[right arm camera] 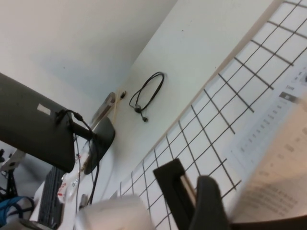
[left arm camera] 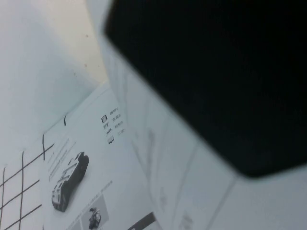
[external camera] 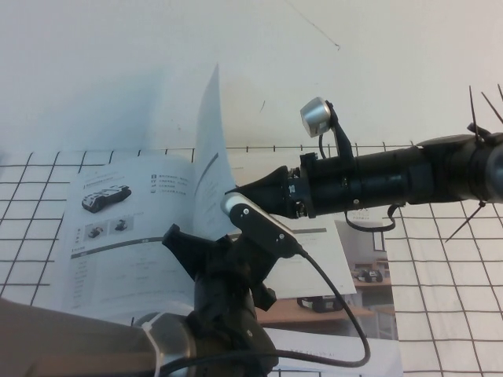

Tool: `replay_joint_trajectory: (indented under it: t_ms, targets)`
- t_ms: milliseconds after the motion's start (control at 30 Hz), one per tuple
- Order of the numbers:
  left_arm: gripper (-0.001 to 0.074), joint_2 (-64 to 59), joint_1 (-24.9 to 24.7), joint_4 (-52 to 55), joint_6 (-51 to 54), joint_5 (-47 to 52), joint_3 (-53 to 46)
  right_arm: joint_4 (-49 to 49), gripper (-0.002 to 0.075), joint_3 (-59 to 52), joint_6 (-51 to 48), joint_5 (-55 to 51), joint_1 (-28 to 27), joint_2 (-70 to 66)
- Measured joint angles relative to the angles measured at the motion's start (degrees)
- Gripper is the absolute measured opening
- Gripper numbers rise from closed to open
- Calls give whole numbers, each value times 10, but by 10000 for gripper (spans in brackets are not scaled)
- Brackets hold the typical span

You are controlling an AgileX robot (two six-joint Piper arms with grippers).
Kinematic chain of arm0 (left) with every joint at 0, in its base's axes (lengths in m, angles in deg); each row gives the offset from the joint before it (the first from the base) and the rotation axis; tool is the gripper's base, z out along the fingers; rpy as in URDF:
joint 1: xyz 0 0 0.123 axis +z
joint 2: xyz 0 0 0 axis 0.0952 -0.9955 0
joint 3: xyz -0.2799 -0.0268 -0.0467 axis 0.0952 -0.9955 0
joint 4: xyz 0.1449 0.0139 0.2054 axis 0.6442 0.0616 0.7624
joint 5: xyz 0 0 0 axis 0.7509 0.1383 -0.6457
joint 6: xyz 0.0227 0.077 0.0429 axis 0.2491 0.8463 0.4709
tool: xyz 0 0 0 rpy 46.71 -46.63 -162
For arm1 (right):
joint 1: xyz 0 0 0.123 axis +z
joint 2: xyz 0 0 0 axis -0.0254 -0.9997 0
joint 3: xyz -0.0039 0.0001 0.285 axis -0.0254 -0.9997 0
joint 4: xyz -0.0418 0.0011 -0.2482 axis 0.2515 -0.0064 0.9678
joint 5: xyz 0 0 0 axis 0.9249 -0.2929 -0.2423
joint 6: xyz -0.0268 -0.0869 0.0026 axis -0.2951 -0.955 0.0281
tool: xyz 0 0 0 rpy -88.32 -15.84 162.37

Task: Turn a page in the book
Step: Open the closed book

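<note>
The book (external camera: 118, 236) lies open on a white table (external camera: 94, 71) marked with a black grid, and everything else sits in relation to it. Its left-hand leaf lies flat and shows a photo of a dark wheeled vehicle (external camera: 106, 196) near the top, smaller pictures under it and a table of fine print lower down. From the fold of the book the page (external camera: 211, 157) stands up almost vertical, its top corner pointing upward and its printed face turned toward the flat left leaf.

The left gripper (external camera: 185, 247) sits low at the near side of the book, just right of the flat leaf and below the standing page. Its black fingers (external camera: 179, 239) point toward the page, but I cannot tell whether they are open or closed. In the left wrist view a dark, blurred mass fills much of the picture, with the vehicle photo (left arm camera: 69, 181) and the page (left arm camera: 158, 182) visible beyond it.

The right gripper (external camera: 236, 192) reaches in from the right of the book, its black arm (external camera: 393, 177) level above the table, and its tip meets the standing page about halfway up. Its fingers are spread wide apart and hold nothing that can be seen. In the right wrist view the page (right arm camera: 273, 182) curves past, near the fingers (right arm camera: 175, 189).

To the right of the book, partly under it, lies a second booklet (external camera: 369, 290) with a photo of a room.
</note>
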Motion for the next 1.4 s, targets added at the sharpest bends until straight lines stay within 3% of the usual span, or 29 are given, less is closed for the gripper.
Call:
replay_joint_trajectory:
  t_ms: [200,433,500,633,733,1133,1400]
  targets:
    - [-2,0,7,0,-8,2,0,14,435,14,-9,-9,-18,11]
    - [-2,0,7,-1,-18,5,0,22,414,63,-9,-12,-86,23]
    - [-2,0,7,-1,-18,6,0,43,330,73,-7,-12,-102,23]
    - [-2,0,7,-1,-19,9,0,155,85,76,29,33,-103,24]
    - [-2,0,7,-2,-23,13,0,230,29,67,55,97,-83,17]
    - [-2,0,7,-2,-28,25,0,298,5,60,112,194,-13,-90]
    - [-2,0,17,-32,11,127,0,331,5,63,160,203,-9,-85]
